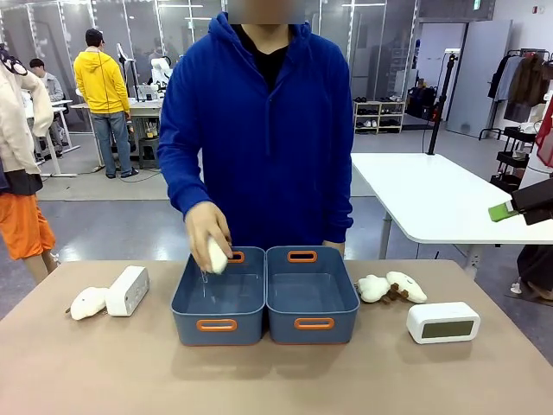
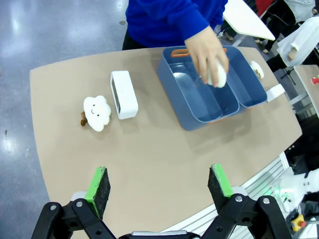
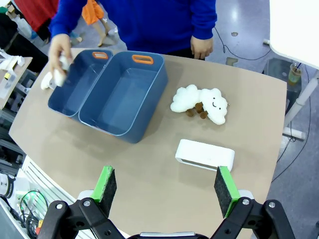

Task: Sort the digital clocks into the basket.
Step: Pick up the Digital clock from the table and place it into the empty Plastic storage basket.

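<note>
Person's hand (image 1: 207, 230) low over left basket (image 1: 251, 325); white object (image 1: 216, 257), perhaps plush, in grip.

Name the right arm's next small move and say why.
Probably lower the open right gripper onto the digital clock just ahead of it: that clock lies on the table, outside the nearer basket, and the person's hand is over the farther basket.
</note>
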